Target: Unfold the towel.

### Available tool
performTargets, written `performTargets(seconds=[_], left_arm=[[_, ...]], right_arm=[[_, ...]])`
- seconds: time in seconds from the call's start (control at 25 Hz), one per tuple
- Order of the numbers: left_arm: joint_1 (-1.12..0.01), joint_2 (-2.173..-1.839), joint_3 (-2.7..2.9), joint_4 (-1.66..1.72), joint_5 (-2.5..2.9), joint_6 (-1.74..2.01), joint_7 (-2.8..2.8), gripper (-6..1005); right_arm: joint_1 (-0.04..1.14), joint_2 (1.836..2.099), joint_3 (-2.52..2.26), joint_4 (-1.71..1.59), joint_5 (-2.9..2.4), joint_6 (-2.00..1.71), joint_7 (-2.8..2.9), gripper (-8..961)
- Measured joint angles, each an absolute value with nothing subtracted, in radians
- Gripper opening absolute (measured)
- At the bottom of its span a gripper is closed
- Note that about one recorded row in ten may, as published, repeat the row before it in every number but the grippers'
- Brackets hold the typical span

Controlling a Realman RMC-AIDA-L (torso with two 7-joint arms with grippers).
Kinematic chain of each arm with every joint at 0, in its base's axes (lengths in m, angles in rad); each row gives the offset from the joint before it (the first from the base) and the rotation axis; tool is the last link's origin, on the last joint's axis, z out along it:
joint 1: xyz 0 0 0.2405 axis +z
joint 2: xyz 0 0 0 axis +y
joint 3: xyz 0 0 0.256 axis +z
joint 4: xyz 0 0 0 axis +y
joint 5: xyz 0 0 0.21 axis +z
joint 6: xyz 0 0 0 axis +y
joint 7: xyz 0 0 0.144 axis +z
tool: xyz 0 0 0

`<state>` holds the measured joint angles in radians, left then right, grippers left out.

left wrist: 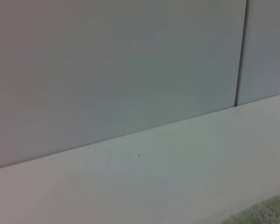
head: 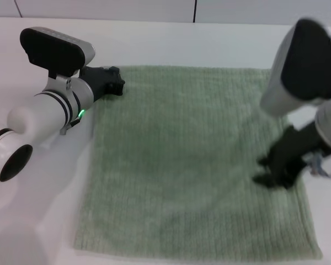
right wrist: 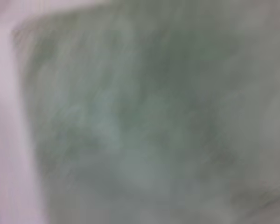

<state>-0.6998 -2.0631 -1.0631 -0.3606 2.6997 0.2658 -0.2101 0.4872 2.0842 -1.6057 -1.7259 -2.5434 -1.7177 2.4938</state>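
The right gripper (head: 276,172) sits low over the towel (head: 193,160), near its right edge toward the near corner; it is partly open. The towel lies spread flat, roughly square, on the white tabletop (head: 38,221), its ribbed rows running front to back. Farther back, the left gripper (head: 117,84) rests at the towel's far left corner, at the cloth's edge; it is almost shut. Behind stands a pale wall (left wrist: 112,65).
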Motion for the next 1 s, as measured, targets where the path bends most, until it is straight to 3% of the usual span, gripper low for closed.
performTargets(seconds=[0.24,0.48,0.72,1.0], left_arm=[[-0.698,-2.063,-1.063,-0.362,2.7,0.268,-0.21,50],[-0.67,-2.063,-1.095,-0.377,2.7,0.315,-0.21,51],[-0.507,-2.06,-1.201,-0.464,2.7,0.569,-0.21,52],[-0.401,-2.059,-1.22,-0.469,2.7,0.826,-0.218,121]], right_arm=[[0.36,2.085,-1.599,-1.772,-2.476,-1.373,2.438,318],[0.248,2.084,-1.597,-1.618,-2.322,-0.904,2.356,317],[0.171,2.085,-1.641,-1.518,-2.151,-0.591,2.143,317],[0.106,2.087,-1.737,-1.444,-1.997,-0.266,1.935,571]])
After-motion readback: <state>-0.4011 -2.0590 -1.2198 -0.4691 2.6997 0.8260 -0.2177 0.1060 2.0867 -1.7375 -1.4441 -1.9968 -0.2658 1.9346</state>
